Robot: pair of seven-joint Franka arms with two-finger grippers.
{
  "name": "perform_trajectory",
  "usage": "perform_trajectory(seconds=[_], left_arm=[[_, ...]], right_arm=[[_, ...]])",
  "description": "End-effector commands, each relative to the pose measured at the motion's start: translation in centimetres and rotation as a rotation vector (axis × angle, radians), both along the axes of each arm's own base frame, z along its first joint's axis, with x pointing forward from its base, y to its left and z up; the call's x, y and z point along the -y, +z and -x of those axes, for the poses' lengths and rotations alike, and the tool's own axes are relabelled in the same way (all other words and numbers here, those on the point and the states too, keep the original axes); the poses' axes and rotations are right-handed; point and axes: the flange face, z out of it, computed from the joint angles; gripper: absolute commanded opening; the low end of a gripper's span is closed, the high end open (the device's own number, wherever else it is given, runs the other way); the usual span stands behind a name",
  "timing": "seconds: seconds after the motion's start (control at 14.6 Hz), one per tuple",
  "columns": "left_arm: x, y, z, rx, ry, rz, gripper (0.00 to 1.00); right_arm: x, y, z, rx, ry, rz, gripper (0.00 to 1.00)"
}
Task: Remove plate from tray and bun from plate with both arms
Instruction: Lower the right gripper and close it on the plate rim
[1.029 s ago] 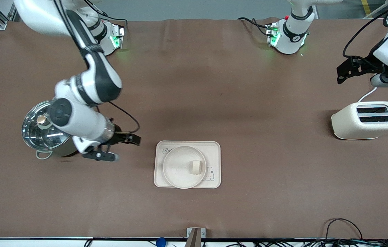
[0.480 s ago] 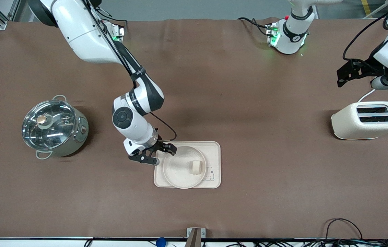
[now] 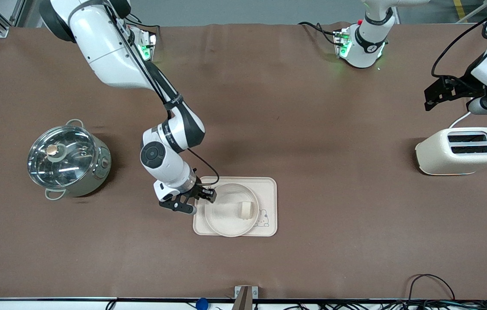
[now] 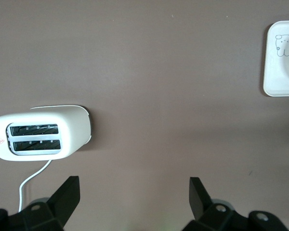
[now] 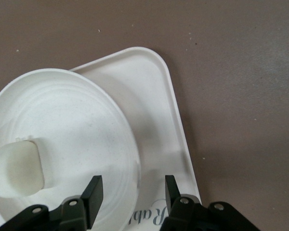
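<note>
The round cream plate point(image 3: 226, 213) lies on the rectangular tray point(image 3: 269, 189) with the rabbit drawing. The small pale bun point(image 3: 246, 209) sits on the plate, on the side toward the left arm's end. My right gripper point(image 3: 209, 196) is low at the plate's rim on the side toward the right arm's end. In the right wrist view the gripper point(image 5: 132, 188) is open, its jaws straddling the rim of the plate point(image 5: 62, 125), with the bun point(image 5: 17, 166) and tray point(image 5: 159, 110) in sight. My left gripper point(image 3: 435, 92) waits open and empty in the air above the toaster's end of the table; the left wrist view point(image 4: 133, 195) shows it too.
A cream toaster point(image 3: 460, 150) stands at the left arm's end of the table, also in the left wrist view point(image 4: 41, 137), with its cord. A steel pot with a glass lid point(image 3: 69, 161) stands at the right arm's end. Cables lie along the table's near edge.
My right arm has swung from beside the pot over to the tray, and its gripper has come down around the plate's rim. The left arm has barely moved.
</note>
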Motion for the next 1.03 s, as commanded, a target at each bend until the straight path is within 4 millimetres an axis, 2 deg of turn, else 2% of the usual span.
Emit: perform_trajectory(seconds=[0.0,0.21,0.34,0.41,0.69,0.96], left_arm=[[-0.4,0.6,-0.3,0.017,-0.014,0.001,1.00],[-0.3,0.7,-0.4,0.026,-0.016,0.002,1.00],[-0.3,0.7,-0.4,0.025,-0.016,0.002,1.00],[-0.3,0.7,-0.4,0.025,-0.016,0.002,1.00],[-0.5,0.6,-0.4,0.023,-0.011,0.003,1.00],[-0.5,0.5,-0.4,0.022,-0.011,0.003,1.00]], right_arm=[[-0.5,-1.0,-0.9,0.014,-0.008,-0.003,0.54],[-0.4,-1.5,-0.9,0.015,-0.008,-0.001,0.35],[-0.6,-1.4,-1.1,0.064,0.011,0.006,0.07],[-0.6,-1.8,-1.1,0.077,0.019,0.011,0.00],[-0.2,-1.9,-1.3,0.080,0.014,0.010,0.00],[0.8,0.5,-1.8,0.059,-0.003,0.005,0.00]])
